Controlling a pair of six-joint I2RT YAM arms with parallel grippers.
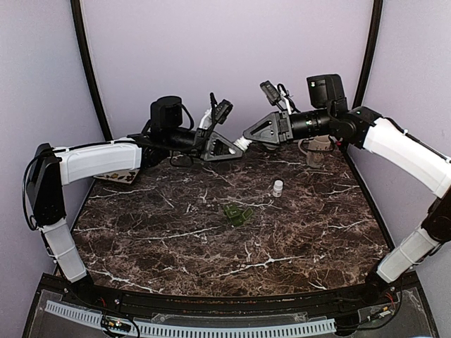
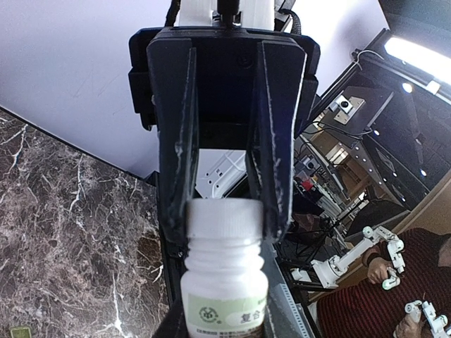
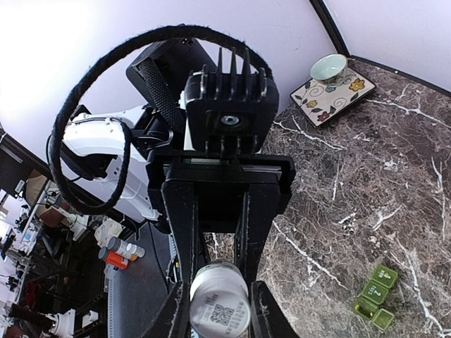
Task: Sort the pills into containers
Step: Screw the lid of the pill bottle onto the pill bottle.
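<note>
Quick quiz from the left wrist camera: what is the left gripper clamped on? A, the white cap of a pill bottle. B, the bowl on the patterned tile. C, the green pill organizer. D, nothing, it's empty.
A: in the left wrist view the left gripper has its two fingers pressed against either side of the white cap on the pill bottle.

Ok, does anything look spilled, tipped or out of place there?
Nothing spilled. The one oddity is the white pill bottle, held sideways in midair between the left gripper on its cap and the right gripper near its base. The green pill organizer sits slightly skewed on the table.
</note>
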